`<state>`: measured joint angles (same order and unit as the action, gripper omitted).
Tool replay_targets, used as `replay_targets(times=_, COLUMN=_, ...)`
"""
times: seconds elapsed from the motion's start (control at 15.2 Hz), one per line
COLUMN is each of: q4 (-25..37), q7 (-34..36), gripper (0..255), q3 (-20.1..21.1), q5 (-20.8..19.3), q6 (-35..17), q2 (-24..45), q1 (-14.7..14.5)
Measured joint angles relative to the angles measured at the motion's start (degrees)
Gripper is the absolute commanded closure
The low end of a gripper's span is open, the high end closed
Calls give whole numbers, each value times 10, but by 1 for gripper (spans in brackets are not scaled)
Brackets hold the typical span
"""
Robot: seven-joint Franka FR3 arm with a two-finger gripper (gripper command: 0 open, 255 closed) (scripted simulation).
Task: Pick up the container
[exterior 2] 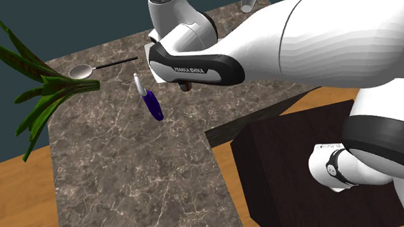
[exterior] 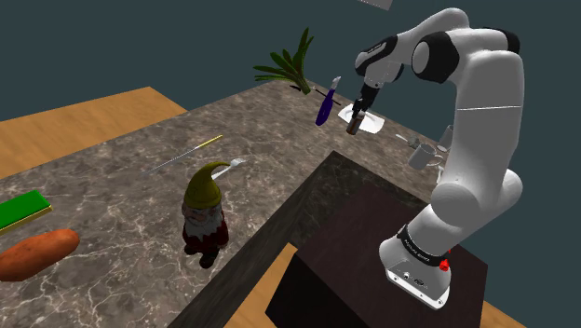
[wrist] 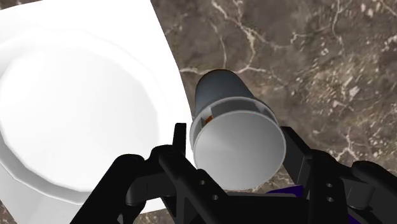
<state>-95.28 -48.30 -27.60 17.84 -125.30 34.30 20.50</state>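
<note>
The container (wrist: 236, 137) is small and grey, with its flat round lid turned toward the wrist camera. My gripper (wrist: 236, 153) is shut on it, one black finger (wrist: 180, 147) pressed on each side of its rim. In the shoulder view the gripper (exterior: 358, 114) hangs at the far end of the counter, and the container (exterior: 353, 128) looks dark and brownish under it, beside the white plate (exterior: 369, 121). I cannot tell whether its base touches the counter. In the second exterior view the arm hides most of it.
A purple bottle (exterior: 323, 107) lies close to the gripper, with a plant (exterior: 290, 63) behind it. A grey mug (exterior: 424, 155) stands near the arm's base. A gnome (exterior: 205, 219), a thin stick (exterior: 186, 154), a sweet potato (exterior: 37, 253) and a green block (exterior: 23, 211) sit farther along the marble counter (exterior: 121, 186).
</note>
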Motion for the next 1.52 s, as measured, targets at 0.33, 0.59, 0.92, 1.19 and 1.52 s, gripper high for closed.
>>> replay_targets(times=0.33, q4=1, q7=0, gripper=255, q3=0, q5=0, q6=0, q2=0, q1=0)
replay_targets(times=0.59, q4=1, q7=0, gripper=255, q3=-1, q5=-1, q6=2, q2=-2, q1=0)
replay_targets(times=0.92, q4=10, q7=6, gripper=255, q3=-7, q5=-10, q6=27, q2=-18, q1=-4)
replay_targets(times=1.19, q4=17, q7=10, gripper=255, q3=-13, q5=-19, q6=49, q2=-34, q1=-7)
replay_targets(times=1.52, q4=36, q7=16, gripper=255, q3=-18, q5=-28, q6=81, q2=-49, q1=-9)
